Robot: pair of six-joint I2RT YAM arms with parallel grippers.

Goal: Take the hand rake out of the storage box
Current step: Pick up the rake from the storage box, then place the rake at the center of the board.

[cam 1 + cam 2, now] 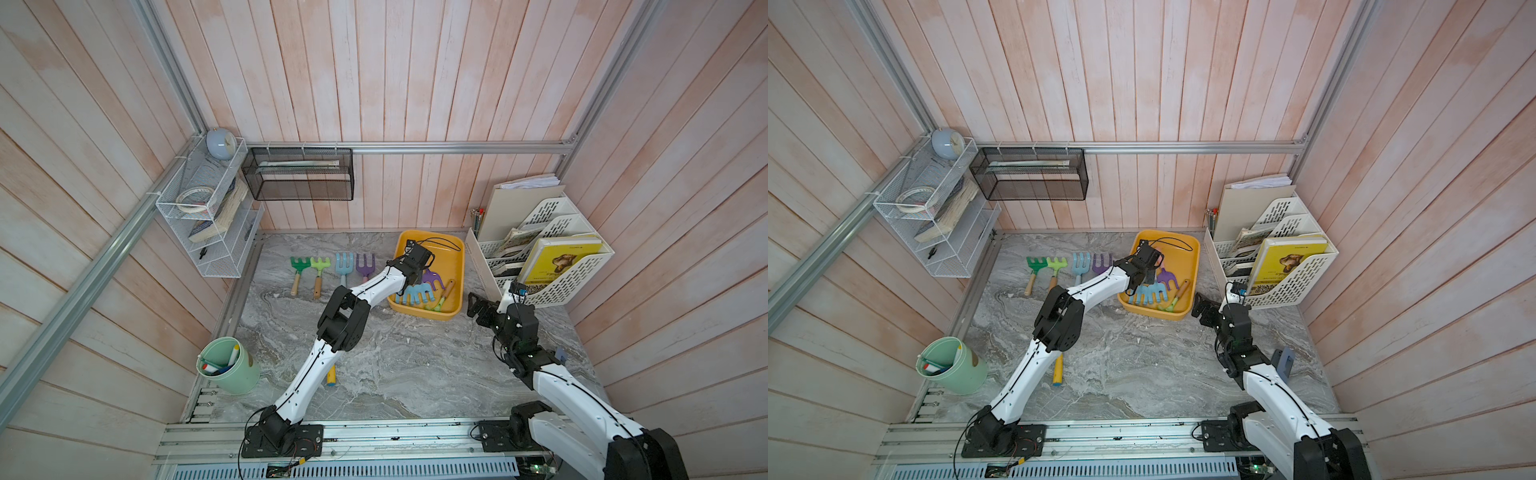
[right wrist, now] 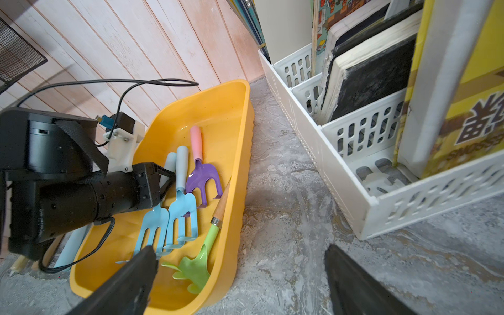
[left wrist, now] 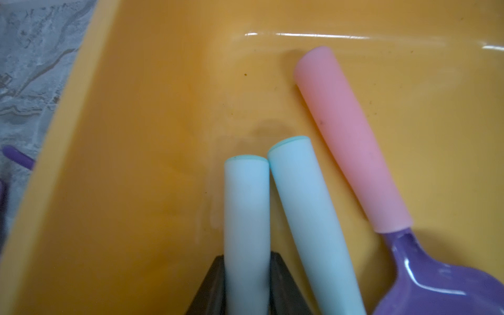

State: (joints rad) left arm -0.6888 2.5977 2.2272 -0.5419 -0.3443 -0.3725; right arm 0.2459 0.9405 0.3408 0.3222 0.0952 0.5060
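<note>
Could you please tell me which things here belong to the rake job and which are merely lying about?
Job: box, left gripper with jaws shut on a blue rake, three other rakes in the box, four rakes on the table.
Lying about: file rack, mesh basket, green cup, wire shelf.

Left arm [image 1: 308,374], white links with black joints: reaches forward from base rail, elbow raised, forearm angled toward far right, wrist pitched down.
Left hand [image 3: 246,256]: black fingers [image 3: 214,275] pressed on both sides of pale blue plastic hand rake [image 3: 246,204] at its handle, jaws nearly together.
Right arm [image 1: 582,399]: forearm reaching forward over the table, wrist low.
Right hand [image 2: 240,248]: jaws spread wide, nothing between them, apart from left hand.
</note>
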